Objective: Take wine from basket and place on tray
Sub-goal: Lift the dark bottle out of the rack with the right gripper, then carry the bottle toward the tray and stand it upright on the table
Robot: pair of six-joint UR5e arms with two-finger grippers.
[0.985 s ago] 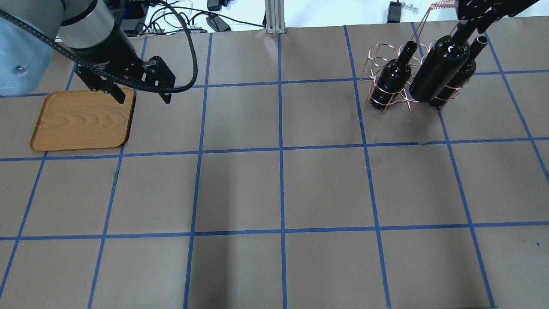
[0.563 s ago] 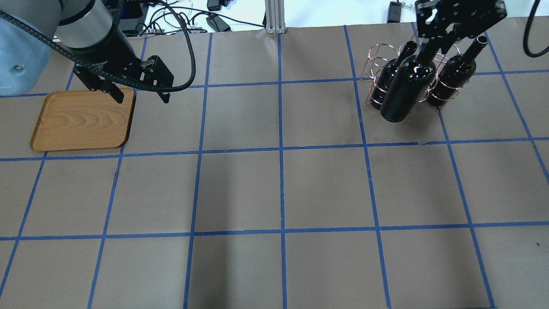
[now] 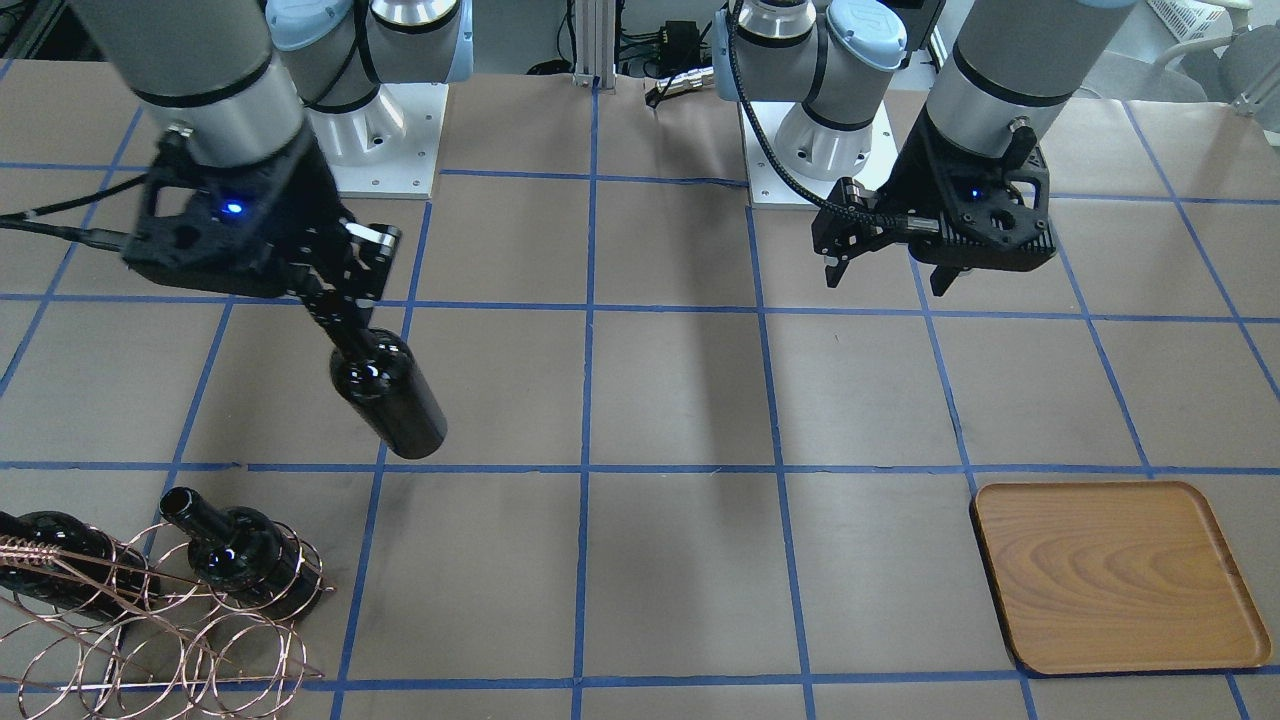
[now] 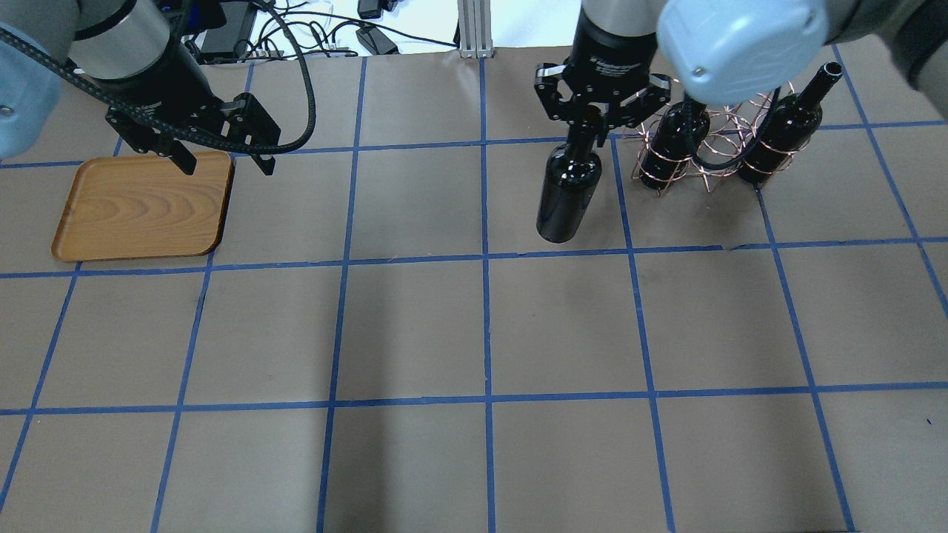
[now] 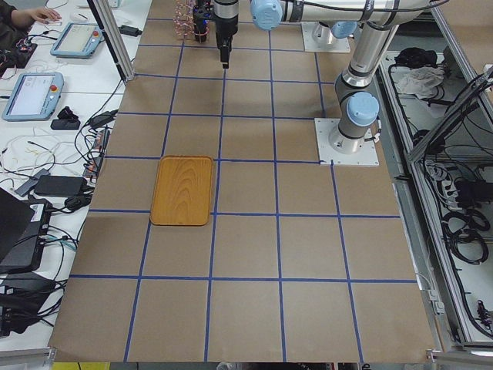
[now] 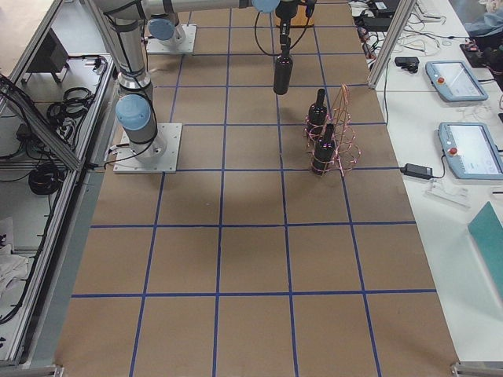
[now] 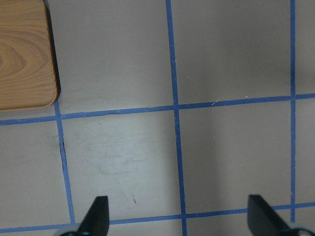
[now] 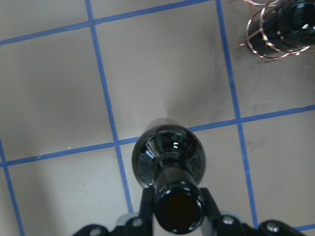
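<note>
The basket (image 4: 720,127) stands at the right end of the tabletop (image 4: 481,333) in the overhead view. It holds two bottles neck-up in its copper rings: a second bottle (image 4: 670,148) at the end beside the carried one, and a third bottle (image 4: 785,126) at the far end. In the front-facing view, several of the basket's (image 3: 200,650) rings show only wire. The wine bottle (image 4: 566,194) is outside the basket, just beside its end and not touching it. It hangs base-down by its short neck and appears to be clear of the tabletop. The right tool (image 4: 590,135) is clenched on that neck. Its wrist camera looks straight down the open mouth of the wine bottle (image 8: 170,157), with a finger on either side. The tray (image 4: 141,207) lies flat at the opposite end of the tabletop, well apart from the bottle and the basket, and its wood grain shows from rim to rim. The left tool (image 4: 224,164) hovers at the tray's edge nearest the basket. It is released, its fingers (image 7: 98,214) spread wide over bare tabletop, with the tray's rounded corner (image 7: 29,59) off to one side. In all there are three bottles, one carried and two racked, plus one basket, one tray and two tools.
</note>
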